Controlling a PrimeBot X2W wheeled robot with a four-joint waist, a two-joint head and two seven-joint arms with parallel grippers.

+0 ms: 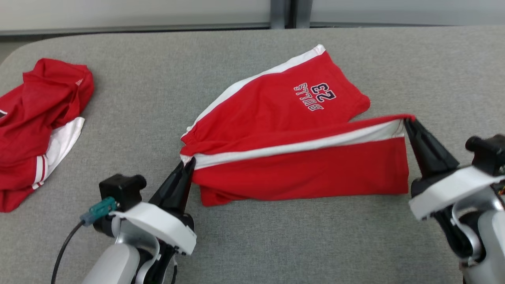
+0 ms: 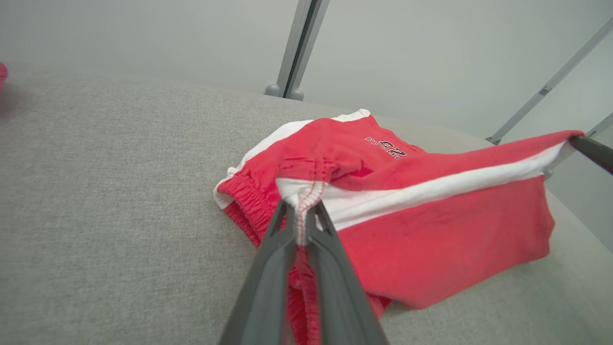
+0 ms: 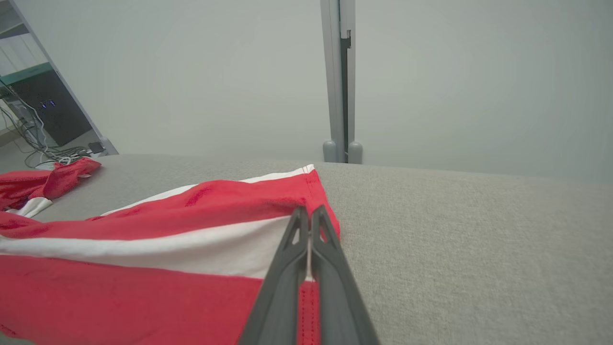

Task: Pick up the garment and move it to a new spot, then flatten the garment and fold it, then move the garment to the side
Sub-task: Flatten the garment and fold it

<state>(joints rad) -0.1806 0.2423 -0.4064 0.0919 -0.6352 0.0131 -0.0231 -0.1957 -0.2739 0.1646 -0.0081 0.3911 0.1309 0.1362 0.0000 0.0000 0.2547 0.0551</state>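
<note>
Heap of red-and-white cloth [image 1: 35, 130] on your far left, well apart; ignore it. Next comes your left gripper [image 1: 190, 161], fingers pinching the waistband end of the shorts [image 1: 300, 177], right at the white side stripe. The shorts sit mid-table on the grey surface [image 1: 276, 244], long axis running left to right. The near leg is lifted between your arms and the far leg rests flat. Printed on that far leg, upside down from your head view: "BULLS 23". On the right, your right gripper [image 1: 407, 120] has its fingers pressed together on the stripe's hem end. Each arm owns an end, so the fold, I'd judge, carries away from you.
</note>
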